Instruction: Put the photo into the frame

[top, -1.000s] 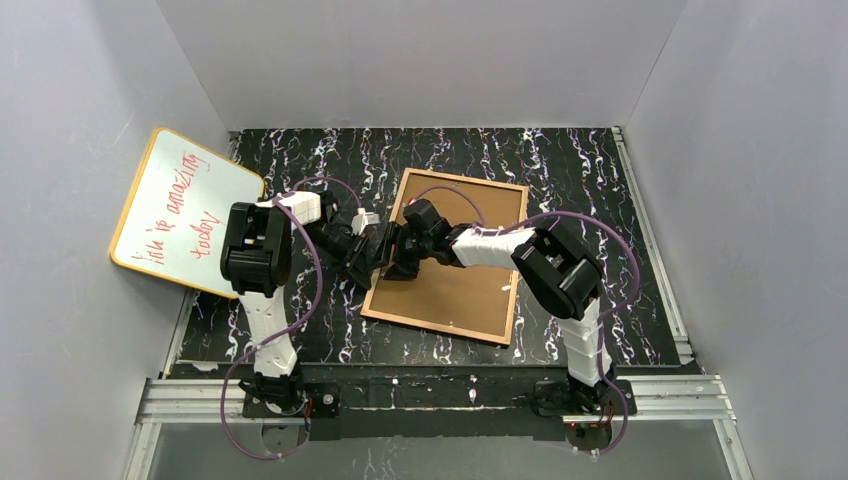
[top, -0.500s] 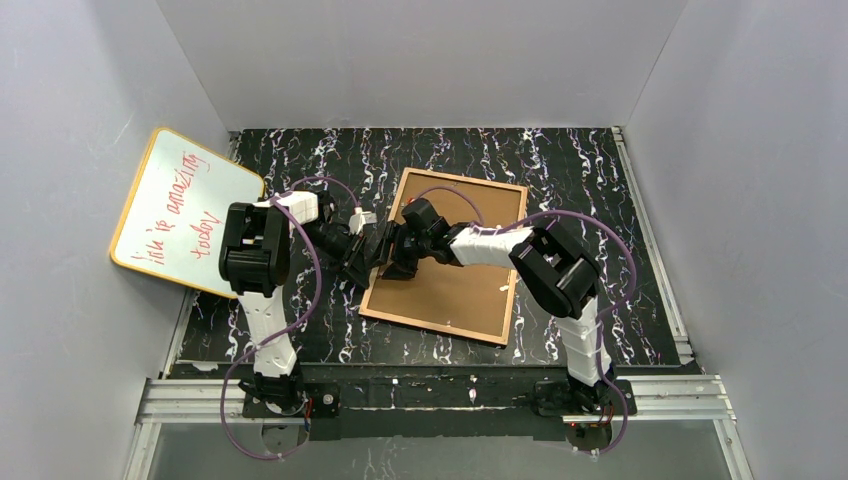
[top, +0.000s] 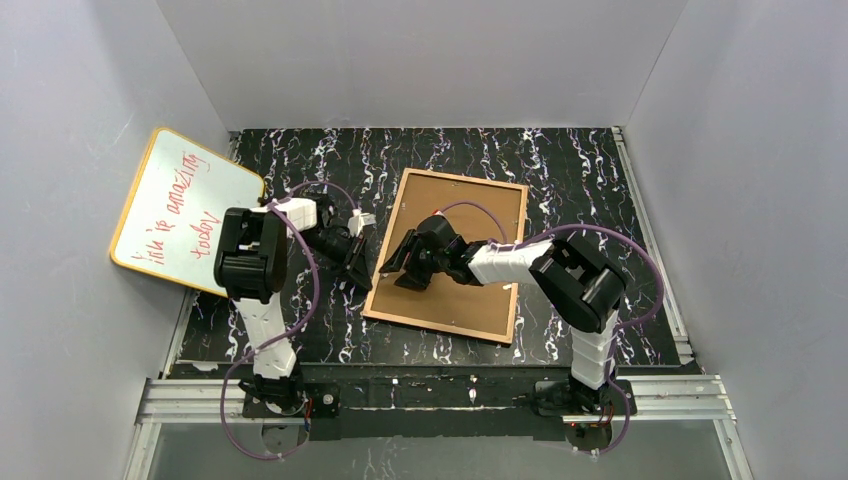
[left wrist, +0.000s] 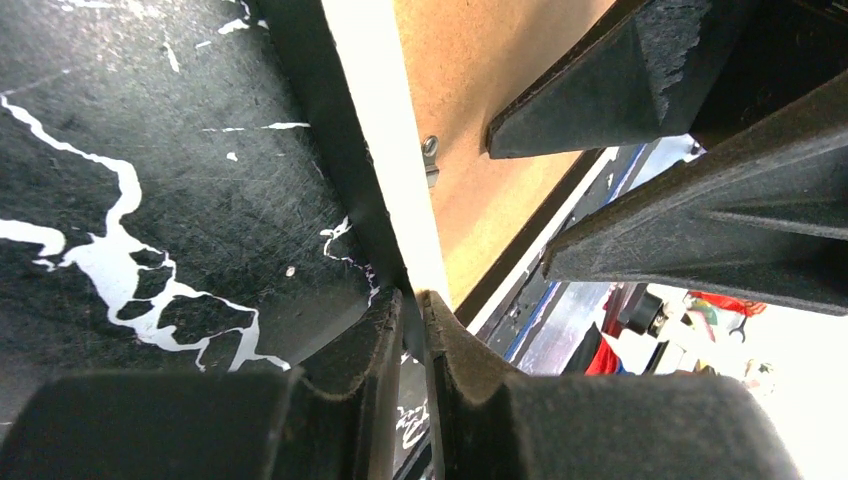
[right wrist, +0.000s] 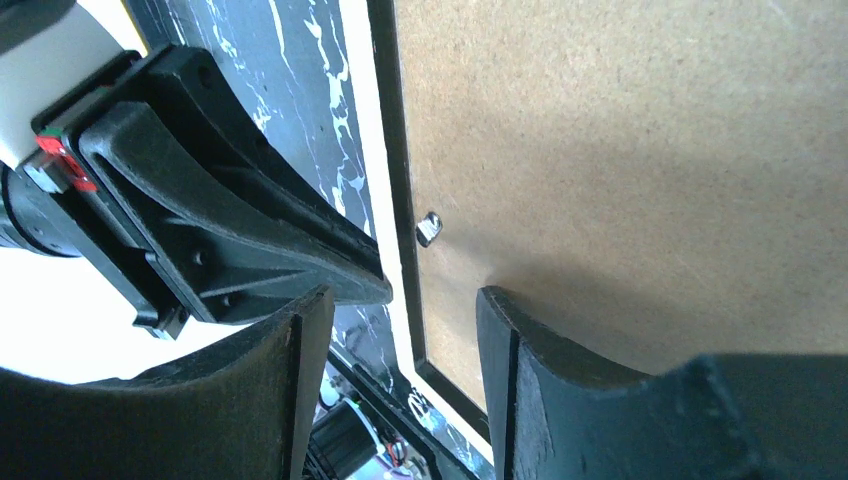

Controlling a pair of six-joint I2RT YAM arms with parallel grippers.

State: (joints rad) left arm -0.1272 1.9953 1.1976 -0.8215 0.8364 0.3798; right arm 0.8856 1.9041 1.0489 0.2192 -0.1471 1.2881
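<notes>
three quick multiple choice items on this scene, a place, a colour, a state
1. Where is the yellow-edged whiteboard with red writing? A flat at mid-table; B leaning at the left wall; C at the right wall.
2. Which colour faces up on the large thin rectangular picture frame? A tan; B blue; C green.
3. How is the right gripper? A shut; B open; C out of view.
B, it leans on that wall; A, its tan back shows; B, its fingers stand apart.
</notes>
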